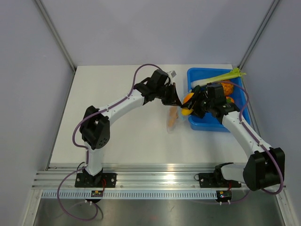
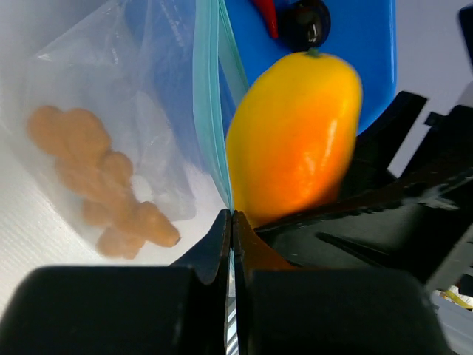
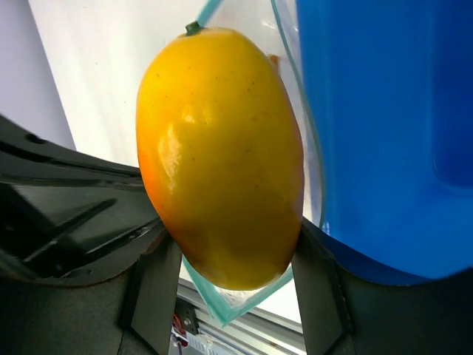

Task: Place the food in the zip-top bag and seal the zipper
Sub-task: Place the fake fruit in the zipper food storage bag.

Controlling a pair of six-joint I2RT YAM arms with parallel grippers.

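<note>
**Yellow toy fruit at the mouth of the bag**

I am looking down at the white table [image 1: 131, 136]. The blue tray [image 1: 202, 123] is sitting at its far right. The zip-top bag [image 2: 148, 96] is hanging just left of the tray. My left gripper [image 2: 232, 222] is pinching its top edge tight. My right gripper [image 3: 233, 251] is squeezing the yellow toy fruit [image 3: 222, 148] between both fingers, right beside the bag's mouth. I cannot tell if it is going inside. The lumpy orange cluster [image 2: 103, 177] is lying inside the bag. The blue-green zipper [image 2: 211, 96] is running beside the fruit. A red chili [image 2: 267, 16] is lying in the tray.
</note>
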